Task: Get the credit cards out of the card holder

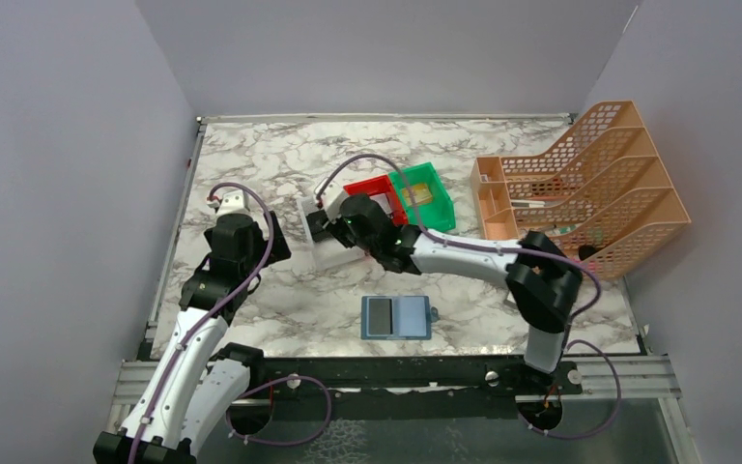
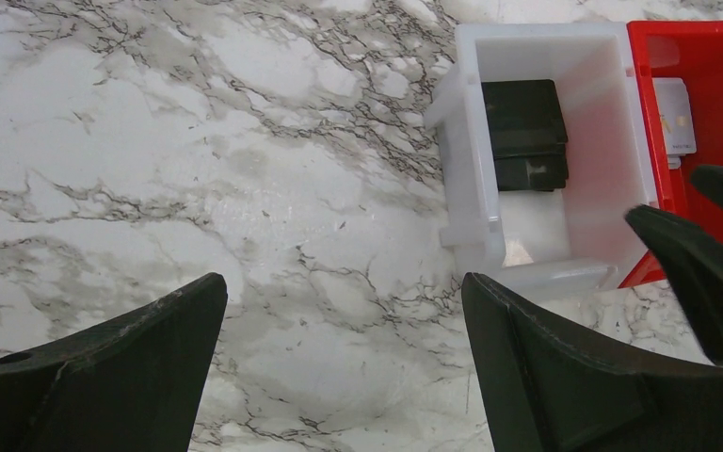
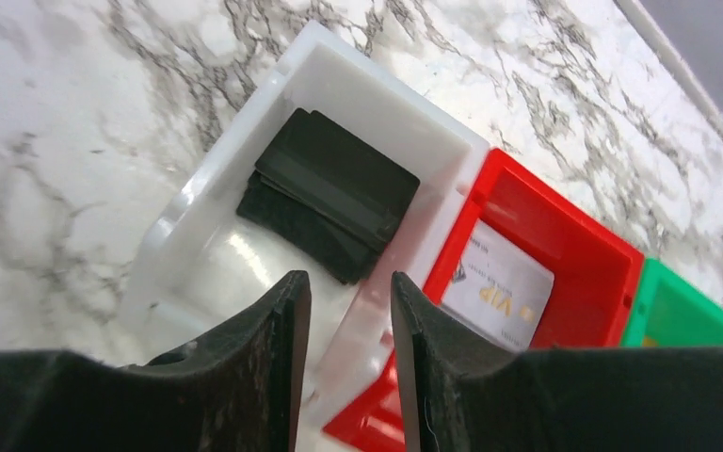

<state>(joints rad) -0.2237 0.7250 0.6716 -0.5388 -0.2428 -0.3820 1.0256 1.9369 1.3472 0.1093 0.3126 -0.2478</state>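
One teal card holder [image 1: 396,317] lies open and flat on the marble table [image 1: 251,174], near the front edge, clear of both arms. Right gripper [image 3: 348,282]: narrow gap, empty, over the white bin [image 3: 377,99] holding black cards [image 3: 329,193]. Left gripper [image 2: 344,287]: wide, over marble.

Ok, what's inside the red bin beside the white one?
A white card printed VIP lies flat on the floor of the red bin. The bin's near end is covered by the right fingers, so anything there can't be seen.
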